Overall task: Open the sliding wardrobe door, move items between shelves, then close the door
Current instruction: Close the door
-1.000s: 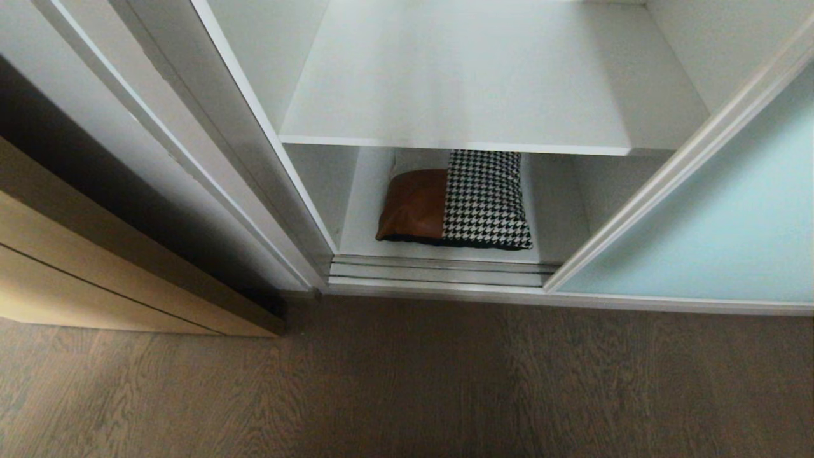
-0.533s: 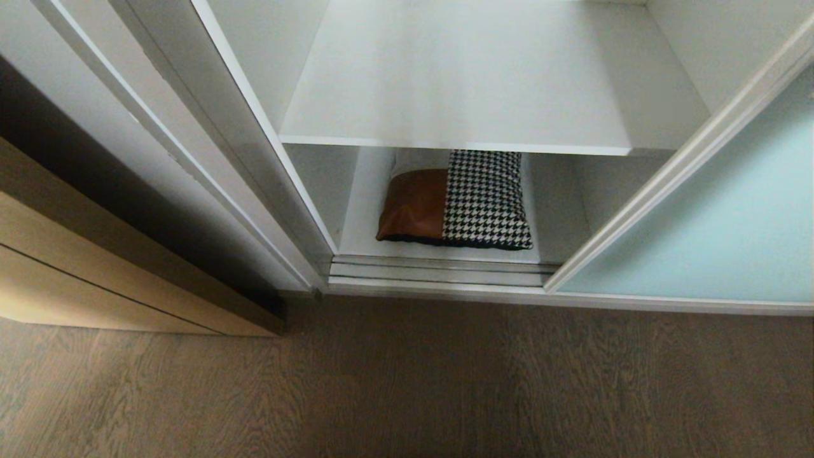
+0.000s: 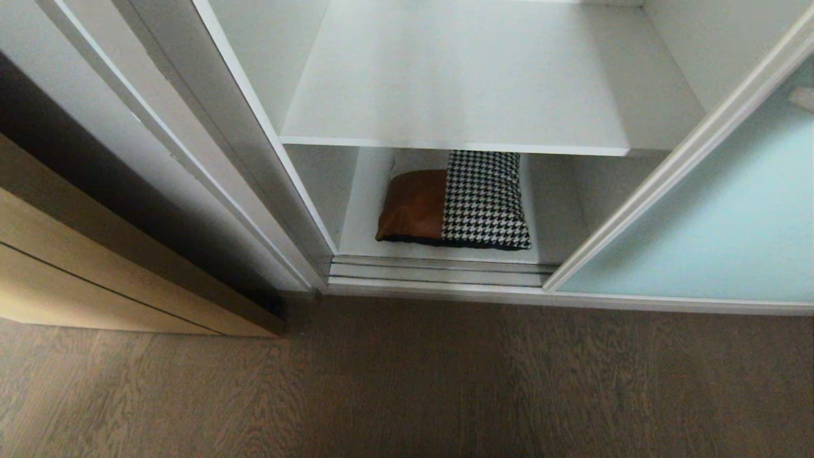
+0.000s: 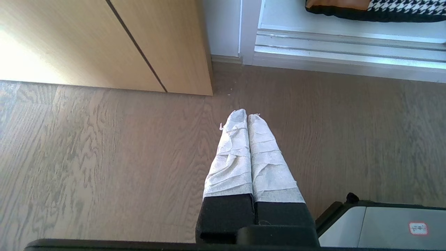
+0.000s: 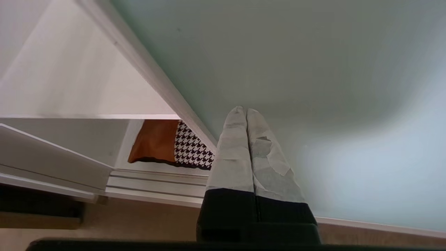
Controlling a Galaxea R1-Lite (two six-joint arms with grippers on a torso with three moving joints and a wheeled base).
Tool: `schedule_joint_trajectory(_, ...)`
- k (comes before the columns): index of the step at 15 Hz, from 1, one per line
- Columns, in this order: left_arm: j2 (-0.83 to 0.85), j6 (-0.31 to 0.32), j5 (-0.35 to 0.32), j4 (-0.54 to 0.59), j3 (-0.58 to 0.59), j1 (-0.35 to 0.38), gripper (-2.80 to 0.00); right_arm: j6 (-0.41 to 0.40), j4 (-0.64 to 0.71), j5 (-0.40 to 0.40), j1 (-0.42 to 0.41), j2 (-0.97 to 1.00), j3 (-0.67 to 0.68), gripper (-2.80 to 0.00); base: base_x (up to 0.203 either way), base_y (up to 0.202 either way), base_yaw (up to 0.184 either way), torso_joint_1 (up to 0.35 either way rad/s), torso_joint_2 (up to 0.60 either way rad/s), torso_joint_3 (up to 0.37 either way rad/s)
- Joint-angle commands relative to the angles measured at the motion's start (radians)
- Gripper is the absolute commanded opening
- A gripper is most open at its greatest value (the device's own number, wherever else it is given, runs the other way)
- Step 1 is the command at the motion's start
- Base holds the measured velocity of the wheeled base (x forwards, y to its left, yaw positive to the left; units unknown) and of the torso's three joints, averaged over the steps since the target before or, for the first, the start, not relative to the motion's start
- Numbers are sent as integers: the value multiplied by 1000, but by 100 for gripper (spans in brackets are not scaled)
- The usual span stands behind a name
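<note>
Head view: folded bundle [image 3: 455, 203] on bottom shelf [image 3: 559, 210], back half hidden under upper shelf [image 3: 470, 83], aqua sliding door [image 3: 718, 216] at right; wrist views: right claw [image 5: 242, 109] clenched before it, left claw [image 4: 247, 115] clenched over wood floor [image 4: 104, 157]

No readable text, brand, number or sign appears in any view. One small red-outlined label [image 4: 418, 228] sits on a grey panel at the lower right of the left wrist view; its characters are too small to read.
</note>
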Motion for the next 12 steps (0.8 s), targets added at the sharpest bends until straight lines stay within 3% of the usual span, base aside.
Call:
schedule_joint_trajectory(1, 2, 0, 0, 0, 0, 1, -280, 4, -9, -3, 2, 43, -18, -280, 0, 0, 0, 0, 0, 0)
schedule_joint_trajectory(5, 2, 0, 0, 0, 0, 1, -280, 55, -9, -1, 9, 44, -9, -280, 0, 0, 0, 0, 0, 0)
schedule_joint_trajectory(9, 2, 0, 0, 0, 0, 1, -280, 75, -6, 85, 11, -15, 53, -280, 0, 0, 0, 0, 0, 0)
schedule_joint_trajectory(12, 2, 0, 0, 0, 0, 1, -280, 77, 3, 87, 37, -20, 52, -280, 0, 0, 0, 0, 0, 0)
